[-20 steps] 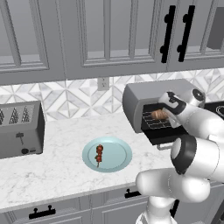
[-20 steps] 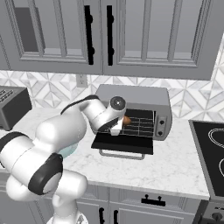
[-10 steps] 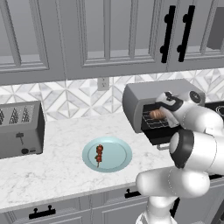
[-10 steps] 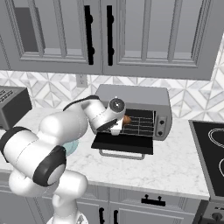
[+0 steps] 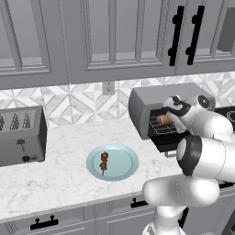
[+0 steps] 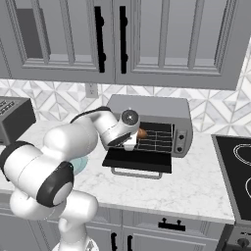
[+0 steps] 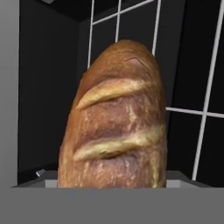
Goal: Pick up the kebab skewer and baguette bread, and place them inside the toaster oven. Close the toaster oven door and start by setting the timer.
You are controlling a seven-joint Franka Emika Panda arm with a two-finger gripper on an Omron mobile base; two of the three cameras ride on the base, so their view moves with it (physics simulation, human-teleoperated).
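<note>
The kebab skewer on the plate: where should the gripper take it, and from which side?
Probably from straight above, at the middle of the kebab skewer. It lies flat on the blue plate, running roughly front to back, so the fingers should close across its narrow width, from left and right. The plate's low rim hinders a sideways approach.

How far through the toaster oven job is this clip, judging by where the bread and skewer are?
Done: toaster oven door is open. In hand: baguette bread at the rack of the toaster oven, by the gripper. Left: kebab skewer on its plate, closing, timer.
</note>
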